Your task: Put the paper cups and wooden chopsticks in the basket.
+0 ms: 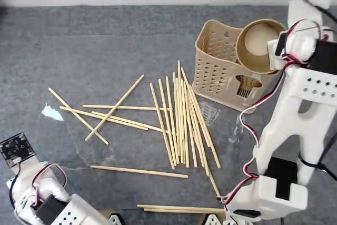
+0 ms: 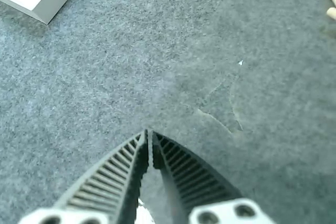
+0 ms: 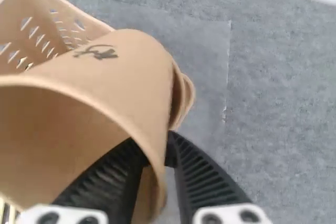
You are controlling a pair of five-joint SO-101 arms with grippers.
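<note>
At the basket (image 1: 210,72), paper cup (image 1: 259,40) in right jaws, rim partly hidden

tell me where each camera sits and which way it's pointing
High view: fixed above the table, looking down on the scattered chopsticks, the basket and both arms.
Left wrist view: on the left arm's wrist, looking past its shut left gripper at the grey mat.
Right wrist view: on the right arm's wrist, looking along the right gripper, which grips a paper cup, with the basket beyond it.
Shared: the high and right wrist views both show the paper cup and basket.
</note>
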